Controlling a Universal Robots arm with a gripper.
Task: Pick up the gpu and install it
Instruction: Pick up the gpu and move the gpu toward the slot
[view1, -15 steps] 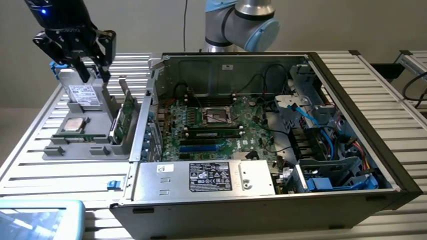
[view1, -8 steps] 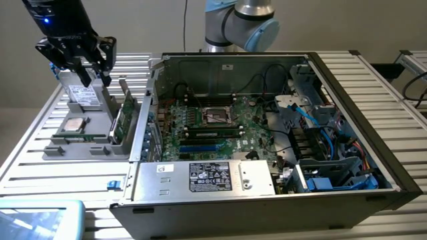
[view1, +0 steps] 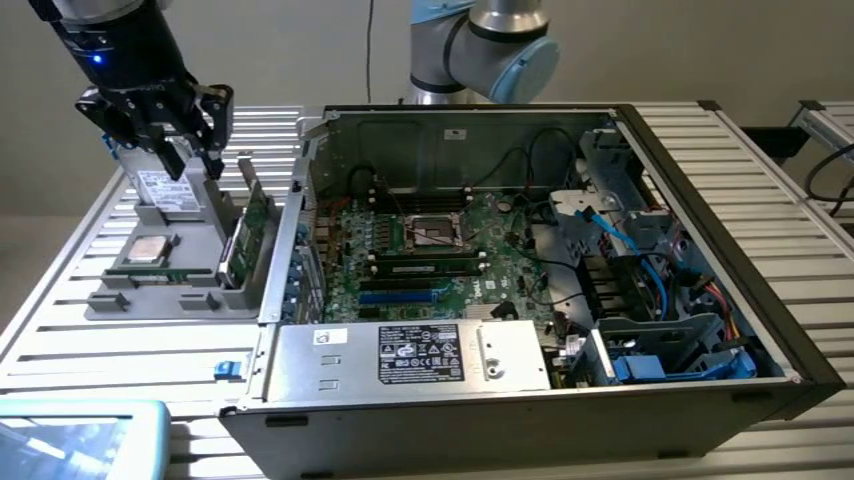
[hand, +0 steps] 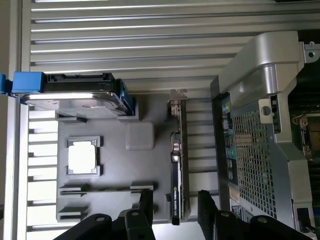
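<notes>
Jaws spread, empty, hovering over the tray (view1: 174, 300) at the exterior view's left; fingers (hand: 206, 207) stand either side of the gpu (hand: 177, 150), apart from it. The gpu stands on edge in a tray slot, on the side nearest the case (view1: 694, 200), whose wall rises just beside it. Same tray: 1 hard drive (view1: 163, 188) upright, 1 CPU (view1: 144, 250) lying flat. 1 case, side open, motherboard exposed. Counter (view1: 80, 350): slatted aluminium; grey wall behind

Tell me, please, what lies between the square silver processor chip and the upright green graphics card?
Only bare grey plastic tray and its small raised block, seen in the wrist view between the processor chip and the graphics card.
</notes>
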